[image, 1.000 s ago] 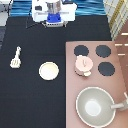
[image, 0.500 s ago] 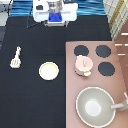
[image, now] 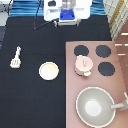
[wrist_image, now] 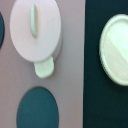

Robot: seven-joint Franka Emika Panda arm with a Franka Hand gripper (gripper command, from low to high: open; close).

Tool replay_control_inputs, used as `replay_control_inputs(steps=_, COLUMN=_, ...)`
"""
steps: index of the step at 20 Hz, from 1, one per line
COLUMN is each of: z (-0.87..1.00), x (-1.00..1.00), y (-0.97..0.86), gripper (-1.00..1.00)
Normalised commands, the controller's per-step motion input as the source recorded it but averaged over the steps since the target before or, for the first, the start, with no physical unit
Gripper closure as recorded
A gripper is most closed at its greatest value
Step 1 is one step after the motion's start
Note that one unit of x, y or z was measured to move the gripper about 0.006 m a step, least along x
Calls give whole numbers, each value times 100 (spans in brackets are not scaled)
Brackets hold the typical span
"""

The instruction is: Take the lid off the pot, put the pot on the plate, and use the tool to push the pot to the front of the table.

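The pinkish-tan pot sits on the stove panel with its lid still on; the wrist view shows the lid with its knob and one cream side tab of the pot. The cream plate lies on the black table, to the exterior view's left of the pot, and also appears in the wrist view as plate. The cream spatula tool rests near the exterior view's left edge. The gripper hangs high at the exterior view's top, away from everything.
A large grey sink basin with a faucet fills the stove panel's lower part. Black burners surround the pot. The robot base stands at the exterior view's top.
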Motion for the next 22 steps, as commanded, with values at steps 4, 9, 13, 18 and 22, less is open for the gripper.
replay_control_inputs(steps=4, z=27, x=96, y=55, gripper=-100)
replay_control_inputs(steps=9, z=7, x=99, y=57, gripper=-100)
replay_control_inputs(steps=13, z=-9, x=91, y=63, gripper=-100)
replay_control_inputs(steps=18, z=-38, x=65, y=71, gripper=-100)
replay_control_inputs(steps=22, z=-50, x=30, y=67, gripper=-100)
